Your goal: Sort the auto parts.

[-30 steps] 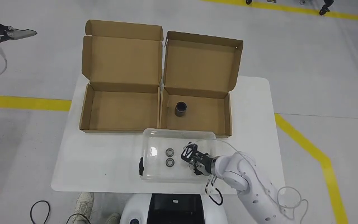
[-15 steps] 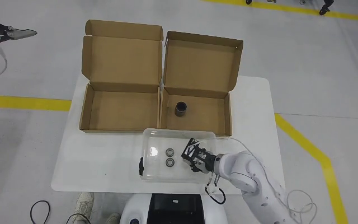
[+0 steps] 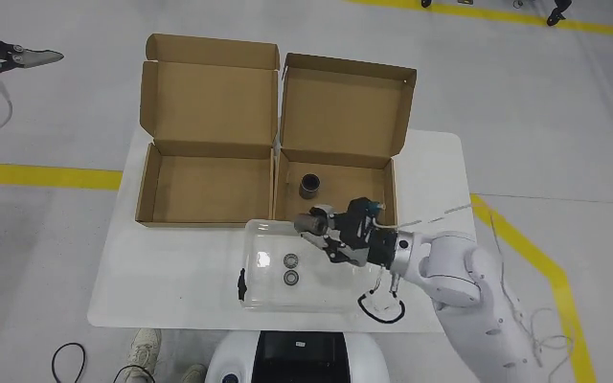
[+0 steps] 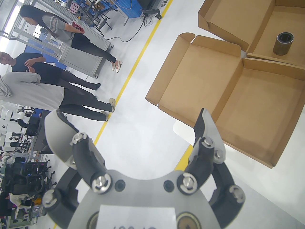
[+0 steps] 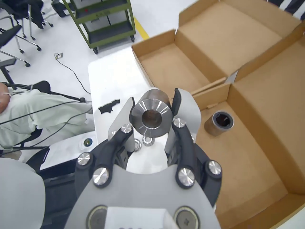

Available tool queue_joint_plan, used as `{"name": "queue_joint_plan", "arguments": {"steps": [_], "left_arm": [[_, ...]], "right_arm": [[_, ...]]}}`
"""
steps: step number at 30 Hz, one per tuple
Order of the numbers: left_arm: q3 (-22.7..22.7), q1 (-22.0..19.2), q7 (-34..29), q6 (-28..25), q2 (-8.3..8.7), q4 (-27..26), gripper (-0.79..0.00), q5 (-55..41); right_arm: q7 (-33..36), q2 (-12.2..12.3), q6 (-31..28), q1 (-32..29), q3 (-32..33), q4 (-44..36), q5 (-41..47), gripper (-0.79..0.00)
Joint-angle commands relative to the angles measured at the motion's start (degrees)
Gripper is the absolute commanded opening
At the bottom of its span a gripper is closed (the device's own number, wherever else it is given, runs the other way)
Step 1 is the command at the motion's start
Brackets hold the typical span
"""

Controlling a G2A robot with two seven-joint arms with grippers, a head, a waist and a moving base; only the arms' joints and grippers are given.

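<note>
My right gripper point(image 3: 321, 233) point(image 5: 151, 117) is shut on a steel sleeve point(image 3: 309, 224) point(image 5: 151, 116), held lying sideways above the far rim of the clear plastic bin point(image 3: 257, 230). Two small ring bearings point(image 3: 292, 259) point(image 3: 291, 278) lie in the bin; they appear under the sleeve point(image 5: 145, 141) in the right wrist view. Another dark sleeve point(image 3: 309, 186) point(image 5: 219, 122) point(image 4: 284, 43) stands upright in the right cardboard box point(image 3: 375, 204). The left cardboard box point(image 3: 206, 188) point(image 4: 247, 106) holds nothing. My left gripper point(image 4: 128, 132) is open, off the table's left side, with nothing between its fingers.
Both boxes stand side by side at the back of the white table point(image 3: 182, 268), lids point(image 3: 209, 96) raised behind them. A black clip point(image 3: 241, 282) sits on the bin's left rim. A loose black cable point(image 3: 381, 308) loops under the right arm.
The right gripper rose out of the bin with the steel sleeve and moved toward the right box. The two bearings stayed put.
</note>
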Motion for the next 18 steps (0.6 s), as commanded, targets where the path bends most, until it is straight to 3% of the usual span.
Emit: {"name": "queue_joint_plan", "arguments": {"steps": [1,7,18], "left_arm": [[0.0,0.0,0.0,0.0,0.0,0.0,0.0,0.0],[0.0,0.0,0.0,0.0,0.0,0.0,0.0,0.0],[0.0,0.0,0.0,0.0,0.0,0.0,0.0,0.0]], "right_arm": [[-0.6,0.1,-1.6,1.3,-0.1,-0.8,2.5,-0.785],[-3.2,0.0,-3.1,5.5,-0.8,-2.1,7.0,-0.785],[-7.8,-0.3,-0.4,11.5,-1.2,-2.9,12.2,-0.785]]}}
